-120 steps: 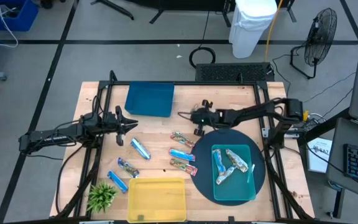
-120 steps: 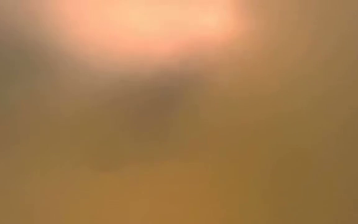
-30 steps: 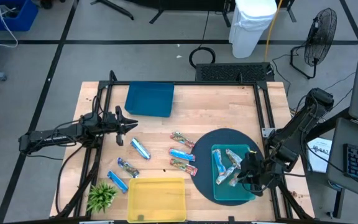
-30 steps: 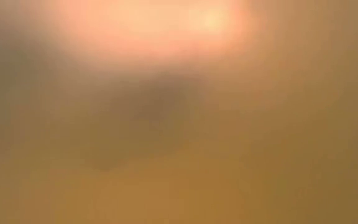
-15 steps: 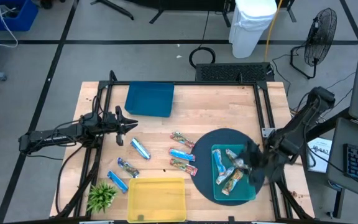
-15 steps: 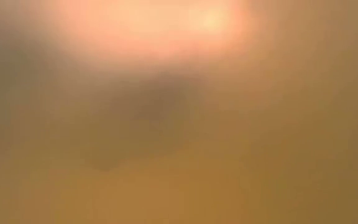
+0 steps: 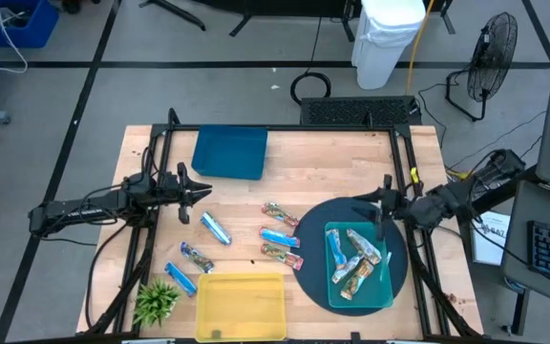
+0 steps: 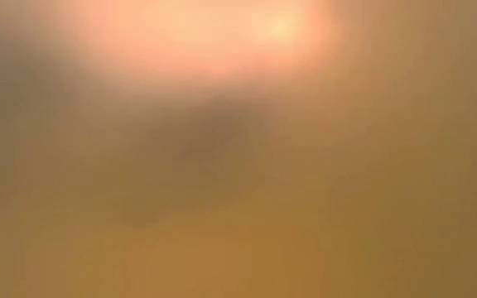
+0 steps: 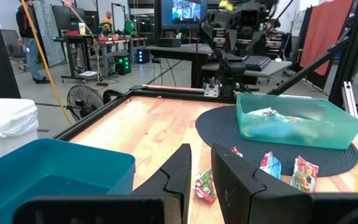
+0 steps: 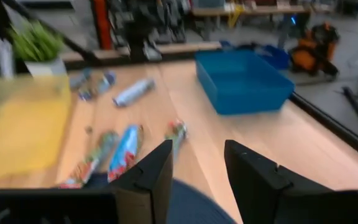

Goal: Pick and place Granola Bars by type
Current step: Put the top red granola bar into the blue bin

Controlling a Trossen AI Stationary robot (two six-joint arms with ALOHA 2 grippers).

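Sorting: granola bars by type; the right arm seems between one drop and the next pick.
Right gripper [image 7: 382,212]: over the dark round mat [image 7: 325,215] at its 2 o'clock edge, fingers spread with nothing between them in the right wrist view.
Left gripper [image 7: 197,188]: waiting at 9 o'clock on the table [image 7: 342,153], jaws apart with a narrow gap, holding nothing.
Placed bars: several lie in the teal tray [image 7: 388,291] on the mat, just toward 6 o'clock from the right gripper.
Loose bars near centre: a multicoloured bar [image 7: 280,213], a blue bar [image 7: 280,236] and a second multicoloured bar [image 7: 281,253] lie stacked along the mat's 9 o'clock edge.
Key relation: these three lie toward 9 o'clock from the right gripper, long axes running roughly 9 to 3; the right arm looks nearer.
Left-side bars: a blue-silver bar [image 7: 216,227] and two more [image 7: 197,256] [image 7: 180,278] sit nearer the left gripper.
Bins: blue bin [image 7: 230,153] at 11 o'clock, yellow bin [image 7: 243,306] at 6 o'clock, plant [image 7: 157,300] at 7 o'clock.
Obstacles: the teal tray's wall lies beside the reach; otherwise little intervenes.
Low view: too blurred to use.
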